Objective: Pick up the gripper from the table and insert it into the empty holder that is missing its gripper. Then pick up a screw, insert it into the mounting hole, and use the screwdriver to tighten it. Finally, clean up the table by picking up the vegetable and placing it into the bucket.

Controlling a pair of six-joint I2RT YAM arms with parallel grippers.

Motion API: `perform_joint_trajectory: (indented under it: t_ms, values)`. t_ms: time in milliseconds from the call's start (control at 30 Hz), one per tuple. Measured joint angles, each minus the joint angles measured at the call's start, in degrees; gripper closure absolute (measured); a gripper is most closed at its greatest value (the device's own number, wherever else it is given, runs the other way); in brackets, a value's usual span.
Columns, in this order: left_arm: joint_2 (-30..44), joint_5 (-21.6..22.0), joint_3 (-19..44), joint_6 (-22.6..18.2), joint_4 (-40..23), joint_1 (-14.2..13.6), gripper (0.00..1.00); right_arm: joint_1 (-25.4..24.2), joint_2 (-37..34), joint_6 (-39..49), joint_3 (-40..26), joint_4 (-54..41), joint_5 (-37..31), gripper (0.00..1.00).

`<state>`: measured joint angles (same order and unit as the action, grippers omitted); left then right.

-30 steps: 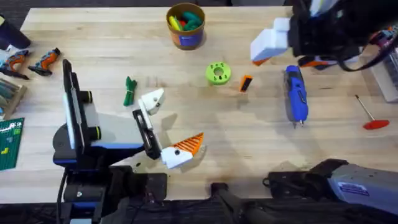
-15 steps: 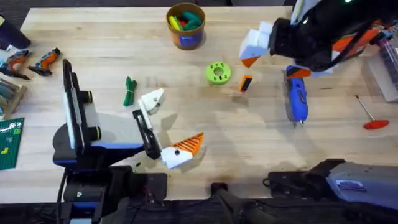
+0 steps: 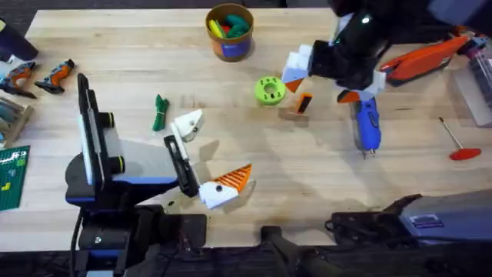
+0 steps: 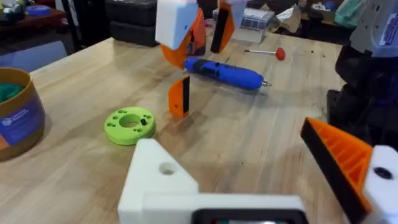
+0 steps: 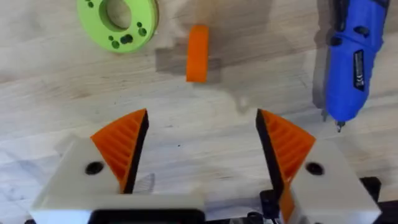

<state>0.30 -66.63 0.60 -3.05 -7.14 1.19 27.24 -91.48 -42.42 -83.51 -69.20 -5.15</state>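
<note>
The loose orange gripper (image 3: 304, 102) (image 4: 180, 96) (image 5: 198, 53) stands on edge on the table beside a lime disc. My right gripper (image 3: 320, 90) (image 5: 202, 146) hovers just behind it, open, with the piece ahead of the gap between its orange pads. My left gripper (image 3: 209, 154) (image 4: 261, 180) rests open near the front. One of its jaws is a bare white holder (image 3: 188, 123) (image 4: 165, 180); the other carries an orange pad. The blue screwdriver (image 3: 366, 123) (image 4: 227, 73) (image 5: 348, 62) lies to the right of the piece. The dark-green vegetable (image 3: 160, 112) lies left of the holder. The bucket (image 3: 229, 32) (image 4: 15, 115) stands at the back.
A lime-green disc with holes (image 3: 269, 90) (image 5: 118, 22) lies close to the loose piece. A thin red-handled tool (image 3: 460, 146) and a big orange tool (image 3: 427, 58) are at the right. Small orange-black parts (image 3: 38, 75) lie at the left edge.
My right arm has swung left and forward from the back right corner, and its gripper is now over the loose orange piece. The left arm has not moved.
</note>
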Motion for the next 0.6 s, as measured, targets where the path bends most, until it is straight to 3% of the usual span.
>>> perform_joint_trajectory:
  t_ms: [367, 600]
  values:
    - [0.00, 0.00, 0.00, 0.00, 0.00, 0.00, 0.015, -2.70, -2.98, 0.94, 5.31, 6.28, 0.00, 0.011]
    - [0.00, -0.02, 0.00, 0.00, 0.00, 0.00, 0.015, -3.08, -6.57, 1.53, 5.40, 8.58, 0.02, 0.011]
